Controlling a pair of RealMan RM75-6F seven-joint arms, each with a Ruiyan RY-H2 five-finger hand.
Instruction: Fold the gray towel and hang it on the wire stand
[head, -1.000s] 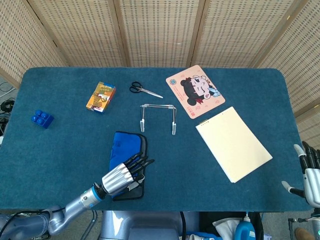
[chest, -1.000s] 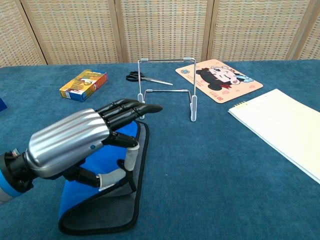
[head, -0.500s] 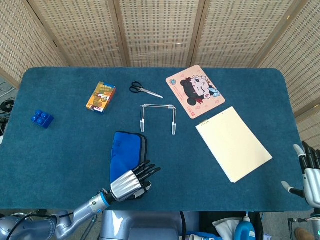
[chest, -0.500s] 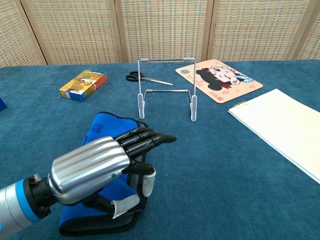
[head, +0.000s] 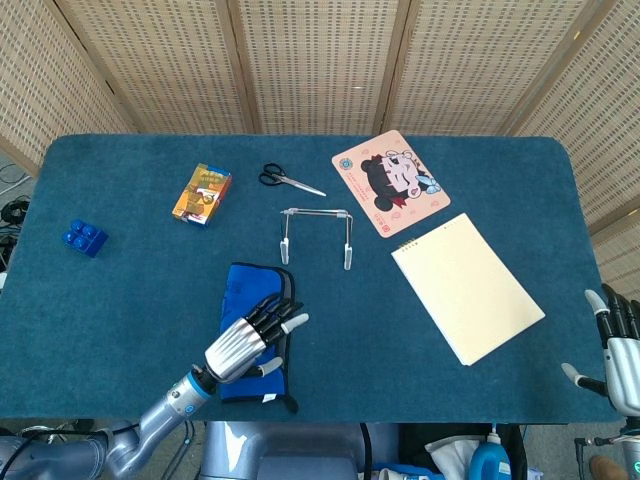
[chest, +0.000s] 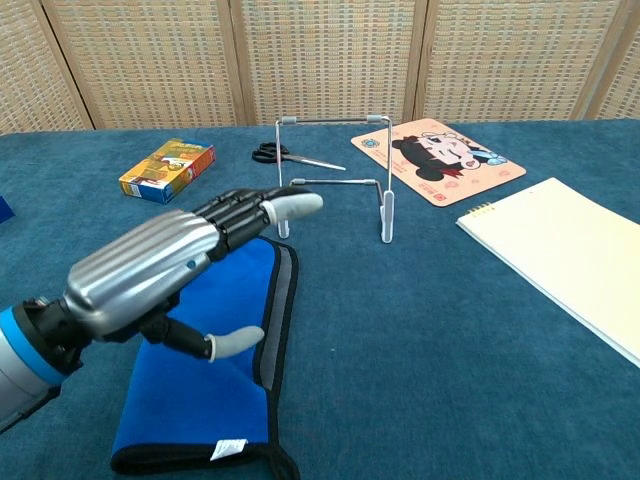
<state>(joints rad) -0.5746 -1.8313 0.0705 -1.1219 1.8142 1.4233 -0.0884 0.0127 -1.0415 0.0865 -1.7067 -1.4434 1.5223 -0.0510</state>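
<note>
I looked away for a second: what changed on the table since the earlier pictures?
The left hand let go of the towel and lifted, fingers spread; the towel now lies flatter, folded. The wire stand, scissors and right hand stayed put.

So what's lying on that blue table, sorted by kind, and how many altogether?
Towel: 1
Wire stand: 1
Scissors: 1
Small box: 1
Blue toy brick: 1
Cartoon mat: 1
Notepad: 1
Total: 7
</note>
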